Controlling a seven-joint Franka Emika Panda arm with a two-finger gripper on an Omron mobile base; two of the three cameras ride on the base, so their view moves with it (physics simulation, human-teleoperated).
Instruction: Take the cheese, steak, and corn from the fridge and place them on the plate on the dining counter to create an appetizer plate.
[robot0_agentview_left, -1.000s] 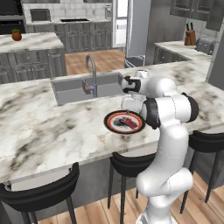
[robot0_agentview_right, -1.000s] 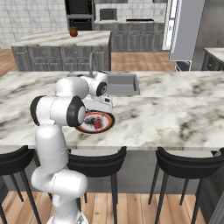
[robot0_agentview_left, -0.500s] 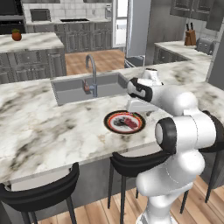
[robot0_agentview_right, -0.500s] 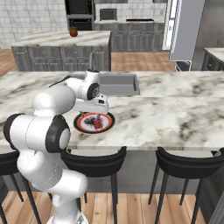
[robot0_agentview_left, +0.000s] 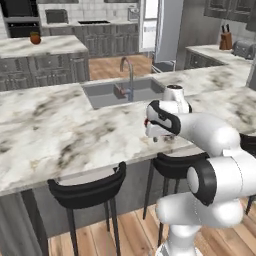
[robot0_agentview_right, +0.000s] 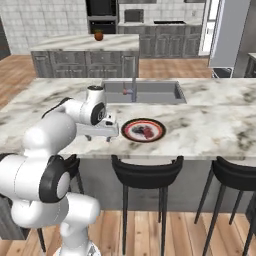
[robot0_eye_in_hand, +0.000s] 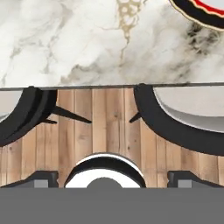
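2 dark fingertips (robot0_eye_in_hand: 41, 178) are being held wide apart at 7 and 5 o'clock in the hand view, and nothing is being gripped or touched between them. The gripper (robot0_agentview_right: 99, 135) is being hung over the near edge of the dining counter (robot0_agentview_right: 210, 130). The plate (robot0_agentview_right: 143, 130) is being seen just beside it at 3 o'clock, with the steak (robot0_agentview_right: 145, 132) being carried on it.
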